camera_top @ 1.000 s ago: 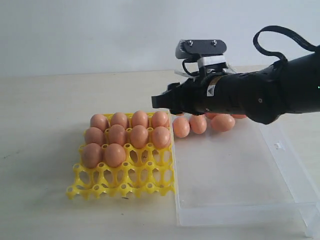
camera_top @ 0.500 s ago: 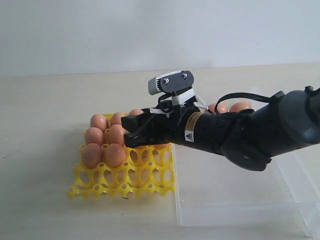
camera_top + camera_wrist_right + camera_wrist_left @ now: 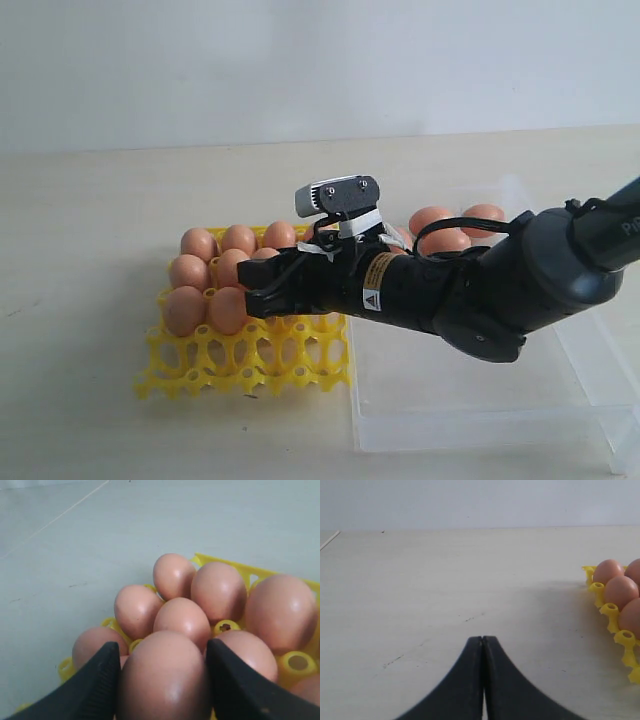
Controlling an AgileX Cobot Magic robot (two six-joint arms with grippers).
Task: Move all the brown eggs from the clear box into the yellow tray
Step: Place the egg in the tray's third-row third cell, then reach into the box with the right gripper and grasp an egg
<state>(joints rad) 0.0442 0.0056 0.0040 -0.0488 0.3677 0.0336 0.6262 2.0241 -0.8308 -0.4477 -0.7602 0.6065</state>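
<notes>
1. The right arm reaches leftward from above the clear box and out over the yellow tray.
2. Right pincer: clamped! Its black fingers sit one on each flank of the held egg, and the brown shell fills the whole gap between them.
3. The held egg hangs over the tray, just right of the two eggs in the third row from the far edge. Whether it touches a cup, I cannot tell.
4. The tray eggs are packed shoulder to shoulder in the far rows. The arm covers the far-right cups, so no firm count from here.
5. The nearest row of cups shows open yellow lattice.
6. The clear box lies on the bench just right of the tray, their edges side by side.
7. Three box eggs show at the far end of the box, clustered just behind the arm.
8. Left pincer: fingers pressed together tip to tip, hovering over bare bench, apart from the tray, whose egg-lined edge shows in the left wrist view.
</notes>
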